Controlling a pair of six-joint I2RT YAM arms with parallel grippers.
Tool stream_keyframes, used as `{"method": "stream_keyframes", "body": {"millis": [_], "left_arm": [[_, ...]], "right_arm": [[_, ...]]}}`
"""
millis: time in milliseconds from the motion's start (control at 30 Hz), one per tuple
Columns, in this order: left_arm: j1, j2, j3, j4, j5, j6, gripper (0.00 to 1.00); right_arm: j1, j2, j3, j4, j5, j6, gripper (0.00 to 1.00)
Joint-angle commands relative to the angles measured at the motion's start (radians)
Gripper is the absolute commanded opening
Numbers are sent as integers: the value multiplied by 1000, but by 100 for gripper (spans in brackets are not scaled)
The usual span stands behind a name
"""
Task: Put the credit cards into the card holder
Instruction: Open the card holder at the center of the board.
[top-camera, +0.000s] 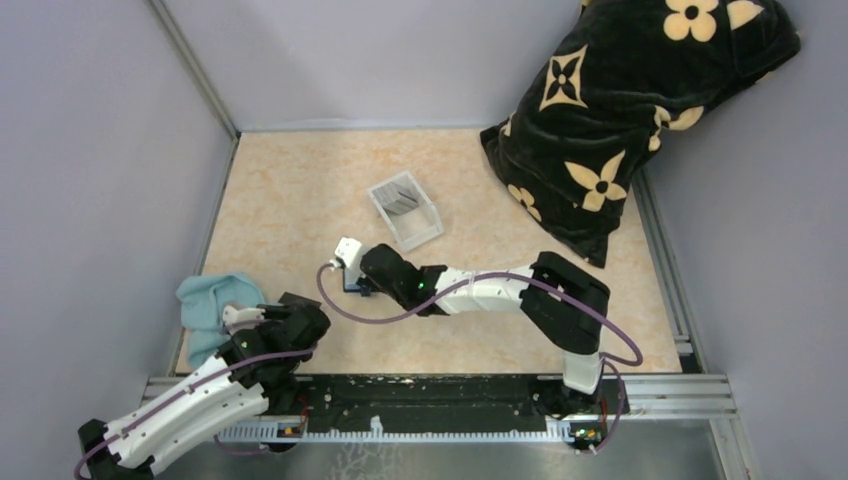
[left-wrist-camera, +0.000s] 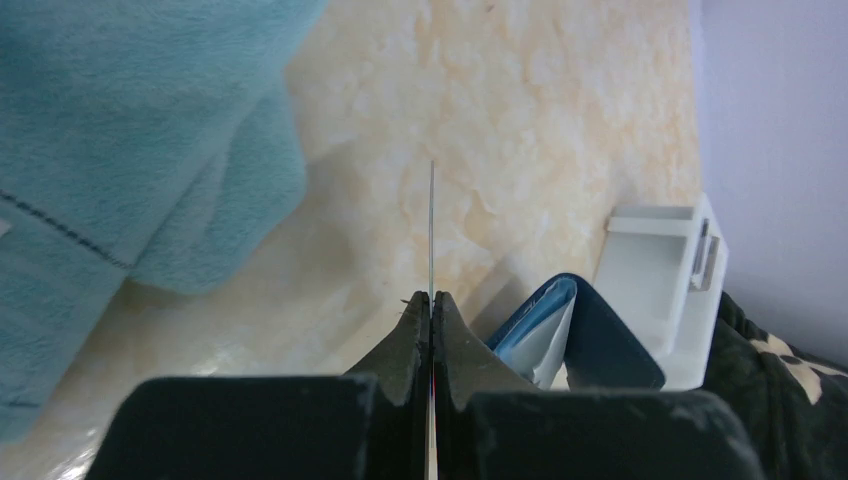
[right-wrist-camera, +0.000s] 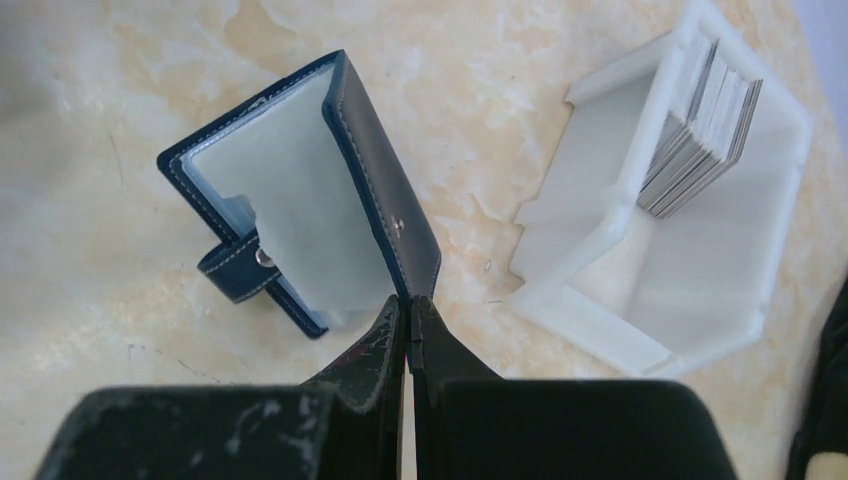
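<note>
Fingers (right-wrist-camera: 380, 345) of the right gripper (right-wrist-camera: 410, 312) are pinched together on the edge of the navy cover of the card holder (right-wrist-camera: 285, 190). They hold that flap raised, so the holder lies open on the table (top-camera: 290, 190) with its pale blue lining and snap tab exposed. The left gripper (left-wrist-camera: 431, 300) also has its fingers pressed together, clamped on a single credit card (left-wrist-camera: 431, 225). That card shows edge-on as a thin line rising from the tips.

The rest of the credit cards (right-wrist-camera: 700, 125) lean in a stack inside the white tray (right-wrist-camera: 600, 320), just beside the holder on its far side. The left gripper sits near the front left of the table, next to a teal towel (left-wrist-camera: 120, 130) and well apart from the holder. A black cushion (top-camera: 640, 110) with cream flowers fills the far right corner.

The step in hand looks like the set-up for an insertion: the holder is propped open and one card is gripped, but the card has not yet reached the holder. Next, the left arm would need to carry the card across, line its leading edge up with a pocket mouth in the lining and slide it in while the right gripper steadies the flap. The views do not show which pocket is free, and such a thin card could easily catch or twist on the way in.
</note>
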Motion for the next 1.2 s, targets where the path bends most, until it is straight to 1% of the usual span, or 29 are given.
{"method": "stream_keyframes", "body": {"millis": [0,67,133,233,300,400,467,567,700,900,1033,1167], "left_arm": [[-4,-9,1,191,-94,194,0],[-4,-2,13,265,-104,299,0],[-5,12,23,329,-104,361,0],[-5,34,33,461,-88,511,0],[-4,49,38,532,-69,585,0],[-4,66,42,663,-28,739,0],[-3,77,50,733,6,834,0],[-3,94,68,792,62,917,0],[-3,123,90,872,174,1023,0],[-3,203,134,924,369,1116,0],[-3,234,155,916,462,1134,0],[-3,236,141,924,513,1136,0]], "right_arm": [[-49,-82,172,-178,-64,185,0],[-71,-85,239,-283,-71,235,0],[-92,-76,317,-391,-93,284,0],[-125,-53,411,-535,-153,352,0],[-140,-59,419,-578,-181,392,0],[-167,-102,361,-599,-261,481,0],[-179,-142,306,-598,-313,537,0],[-183,-218,210,-578,-366,636,0],[-189,-319,84,-485,-447,810,0],[-198,-434,-3,-380,-526,1055,0],[-236,-470,-75,-303,-581,1193,0],[-274,-467,-161,-204,-648,1259,0]]}}
